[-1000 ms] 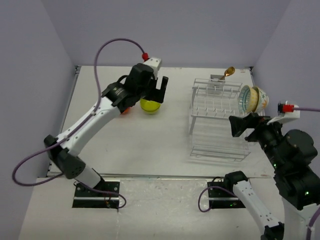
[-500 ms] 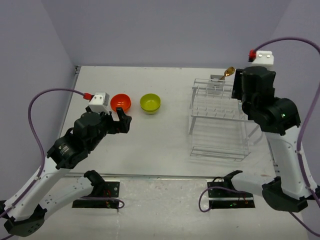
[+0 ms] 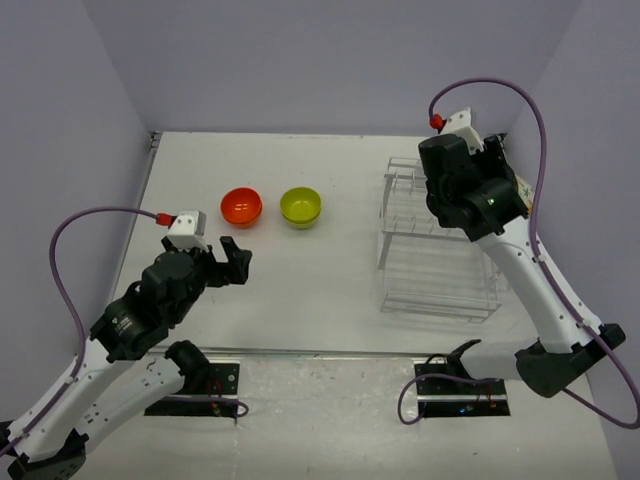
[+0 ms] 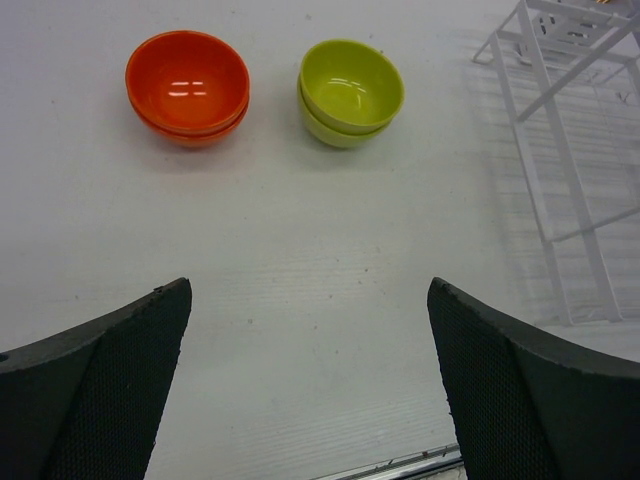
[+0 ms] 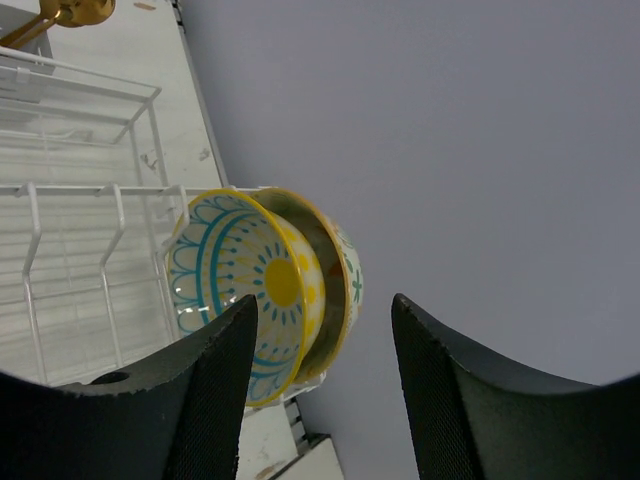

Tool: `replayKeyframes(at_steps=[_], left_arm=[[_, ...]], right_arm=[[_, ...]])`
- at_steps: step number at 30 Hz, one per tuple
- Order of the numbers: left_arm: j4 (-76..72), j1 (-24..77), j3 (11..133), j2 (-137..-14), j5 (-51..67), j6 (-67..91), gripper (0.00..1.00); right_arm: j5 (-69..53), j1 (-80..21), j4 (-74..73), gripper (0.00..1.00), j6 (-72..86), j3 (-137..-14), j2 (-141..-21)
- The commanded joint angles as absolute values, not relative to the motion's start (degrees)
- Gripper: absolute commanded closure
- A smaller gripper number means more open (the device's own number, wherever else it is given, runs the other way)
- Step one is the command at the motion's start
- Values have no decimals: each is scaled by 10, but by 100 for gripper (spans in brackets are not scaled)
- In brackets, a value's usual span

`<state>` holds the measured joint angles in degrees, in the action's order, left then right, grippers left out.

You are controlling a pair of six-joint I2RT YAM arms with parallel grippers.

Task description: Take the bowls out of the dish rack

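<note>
Both arms have shifted in the last second: the left one has pulled back from the lime-green bowl toward the lower left of the overhead view. The right one has swung up from the lower right to reach over the rack.

Left gripper [image 4: 308, 290]: its two fingers [image 4: 110, 370], black with a fine dotted grip texture, are spread wide with nothing between them. Beyond them is the matte white table [image 4: 300, 220]. In the upper left of this wrist view sit the orange-red bowls [image 4: 187, 85], and just to their right the lime-green bowls [image 4: 350, 90]. Each is a glossy round stack showing two rims, upright and apart from the other.

Right gripper [image 5: 322, 300]: its textured black fingers [image 5: 210, 400] stand partly apart, one each side of the patterned bowls [image 5: 255, 290]. A strip of wall shows between the right-hand finger and the outer bowl's rim. I cannot tell whether the other finger touches. These two cream bowls are nested and stand on edge, yellow-rimmed with blue arches and a yellow centre. They are in the thin white wire dish rack [image 5: 100, 188], at centre left of the wrist view. A shiny gold spoon [image 5: 70, 12] pokes in at the upper left, and a plain lilac wall [image 5: 450, 120] fills the right.
</note>
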<state>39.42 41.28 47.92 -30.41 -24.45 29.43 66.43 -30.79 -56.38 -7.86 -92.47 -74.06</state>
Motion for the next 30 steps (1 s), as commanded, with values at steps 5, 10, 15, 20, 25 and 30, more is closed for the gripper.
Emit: replayKeyframes(at_steps=[5, 10, 15, 20, 25, 30], left_arm=[[361, 412, 475, -321, -243, 290, 0], [359, 412, 472, -307, -242, 290, 0], [354, 412, 468, -304, -235, 285, 0], [354, 412, 467, -309, -229, 283, 0], [352, 412, 465, -299, -229, 283, 0], [351, 412, 462, -299, -228, 283, 0]], right_arm=[[686, -292, -514, 42, -119, -902, -776], [688, -268, -497, 42, -123, -889, -795], [705, -258, -447, 42, -148, -838, -788], [705, -250, -392, 46, -192, -800, -768], [709, -250, -346, 51, -234, -773, -758], [710, -248, -340, 61, -243, -762, -754]])
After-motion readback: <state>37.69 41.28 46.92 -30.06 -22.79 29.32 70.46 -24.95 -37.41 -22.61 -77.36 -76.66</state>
